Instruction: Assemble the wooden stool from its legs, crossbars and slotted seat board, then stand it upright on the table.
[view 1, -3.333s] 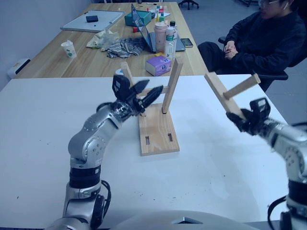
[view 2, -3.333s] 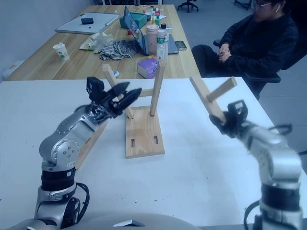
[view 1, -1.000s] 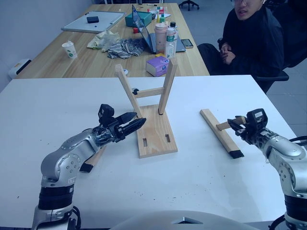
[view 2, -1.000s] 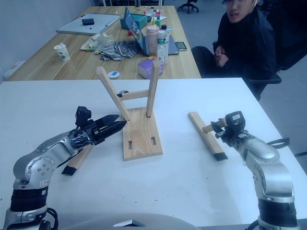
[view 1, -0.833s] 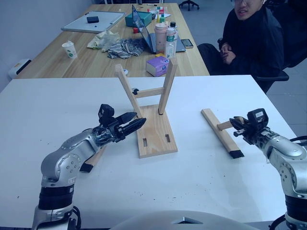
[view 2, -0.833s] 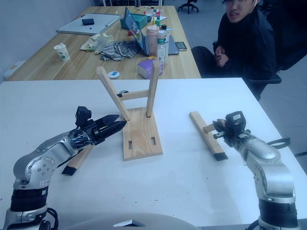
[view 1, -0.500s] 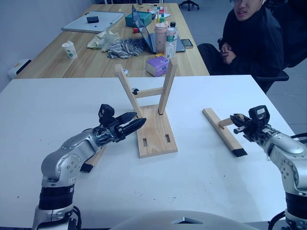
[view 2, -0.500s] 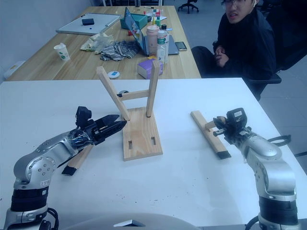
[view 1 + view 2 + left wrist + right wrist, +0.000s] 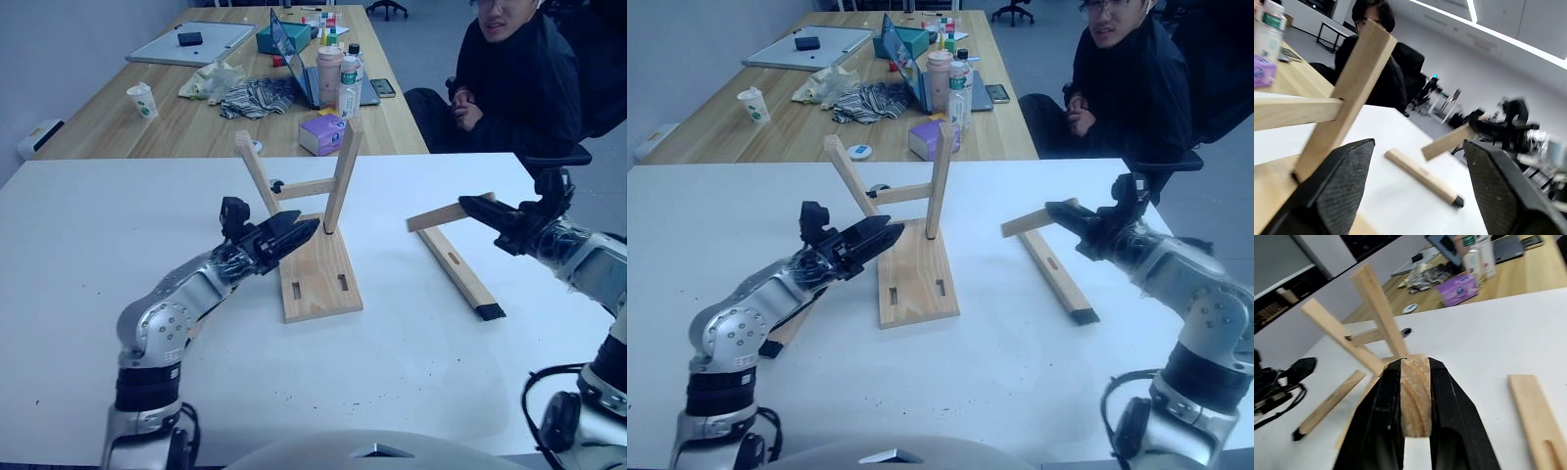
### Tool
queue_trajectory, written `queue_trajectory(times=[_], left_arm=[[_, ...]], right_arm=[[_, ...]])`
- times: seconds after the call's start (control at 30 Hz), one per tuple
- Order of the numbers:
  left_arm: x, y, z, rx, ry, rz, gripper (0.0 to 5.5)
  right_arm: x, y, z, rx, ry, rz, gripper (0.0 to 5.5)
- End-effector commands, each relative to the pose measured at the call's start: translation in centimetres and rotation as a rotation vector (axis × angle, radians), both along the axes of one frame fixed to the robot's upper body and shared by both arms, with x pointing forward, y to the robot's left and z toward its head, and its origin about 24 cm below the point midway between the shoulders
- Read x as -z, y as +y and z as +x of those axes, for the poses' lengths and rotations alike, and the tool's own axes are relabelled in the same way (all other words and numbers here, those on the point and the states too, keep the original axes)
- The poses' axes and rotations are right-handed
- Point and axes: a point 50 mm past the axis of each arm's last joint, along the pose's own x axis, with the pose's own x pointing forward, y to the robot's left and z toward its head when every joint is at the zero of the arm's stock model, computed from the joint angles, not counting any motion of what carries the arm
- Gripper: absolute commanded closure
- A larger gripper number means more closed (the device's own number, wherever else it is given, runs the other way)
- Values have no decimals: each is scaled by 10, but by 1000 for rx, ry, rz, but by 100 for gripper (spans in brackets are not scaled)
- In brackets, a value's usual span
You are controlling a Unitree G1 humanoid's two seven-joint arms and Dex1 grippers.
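The slotted seat board lies flat on the white table. Two legs joined by a crossbar stand in its far end. My left gripper hovers open over the board's left edge, near the base of the left leg. My right gripper is shut on a loose crossbar, held above the table with its far end beside a loose leg lying flat, slot up. Another leg lies under my left arm.
Behind the white table stands a wooden table with a laptop, bottles, a purple box, a paper cup and cloth. A person sits on a chair at the far right.
My right gripper has risen and pulled back with the crossbar, which has come out of the loose leg's slot. My left gripper has moved forward to the seat board.
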Motion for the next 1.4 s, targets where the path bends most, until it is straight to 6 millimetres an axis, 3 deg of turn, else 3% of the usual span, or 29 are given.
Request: queue_trajectory(times=[0.03, 0.17, 0.3, 0.37, 0.63, 0.8, 0.87, 1.0, 1.1, 1.2, 1.4], left_arm=[[9, -14, 3, 83, 39, 35, 220], [-8, -15, 5, 155, 36, -101, 220], [-14, -21, -2, 147, 106, -322, 220], [-11, -26, -7, 148, 127, -303, 220], [-18, -26, 4, 161, 134, -270, 220], [-12, -29, 4, 177, 151, -221, 220], [-11, -25, 4, 209, 112, -133, 220], [-5, -9, -8, 413, -88, 294, 220], [-1, 0, -5, 559, -203, 517, 220], [-2, -3, 3, 652, -268, 599, 220], [1, -5, 20, 683, -320, 680, 220]], right_arm=[[-17, 20, -4, -196, -23, 58, 510], [-32, 25, 14, -161, -50, 170, 510], [-25, 38, 22, -12, -19, 371, 510], [-20, 46, 15, -26, 5, 367, 510], [-27, 48, 6, -7, 22, 393, 510], [-27, 51, -1, -55, 31, 367, 510], [-29, 48, -1, -88, 13, 303, 510], [-45, 34, 10, -189, -50, 116, 510], [-53, 37, 13, -322, -101, -60, 510], [-55, 46, 15, -469, -144, -183, 510], [-56, 55, 19, -630, -183, -271, 510]])
